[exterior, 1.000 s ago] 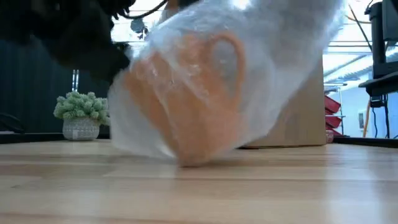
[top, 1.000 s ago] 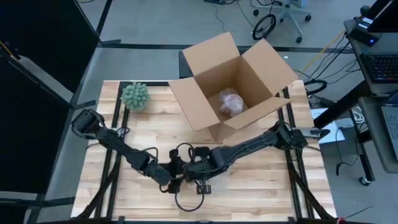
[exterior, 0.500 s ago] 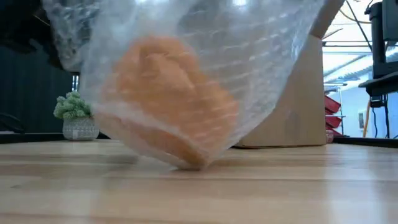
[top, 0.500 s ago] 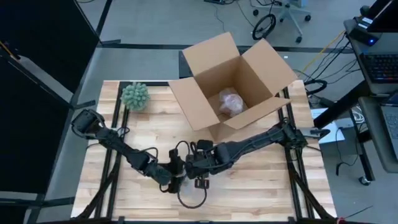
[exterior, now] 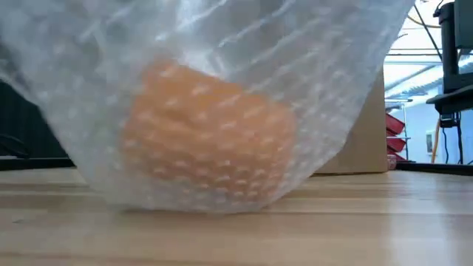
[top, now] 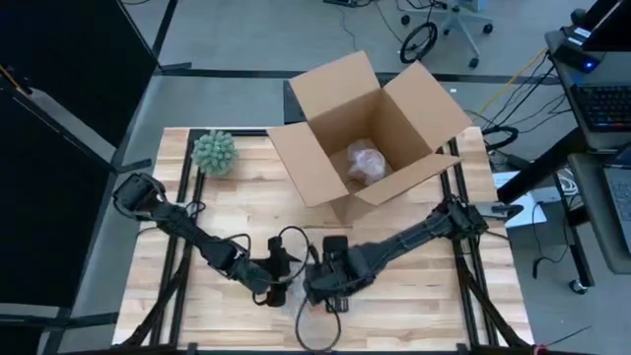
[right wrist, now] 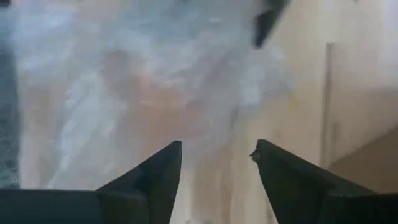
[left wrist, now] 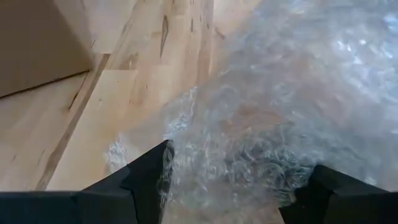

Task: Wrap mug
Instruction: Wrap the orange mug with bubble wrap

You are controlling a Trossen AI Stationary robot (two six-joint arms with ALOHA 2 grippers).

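Mug (exterior: 211, 133) is fragile, its bubble wrap (left wrist: 292, 106) soft and slippery; both grippers' fingers stand apart, so grasp the loose wrap edge.

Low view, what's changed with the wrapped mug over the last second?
The orange mug has rolled over inside the bubble wrap: its handle faced the camera before, now it is out of sight, and the wrap spreads wider across the view, hiding the plant. From above, the right gripper moved toward the table's near edge. The left gripper, cardboard box and plant stayed put.
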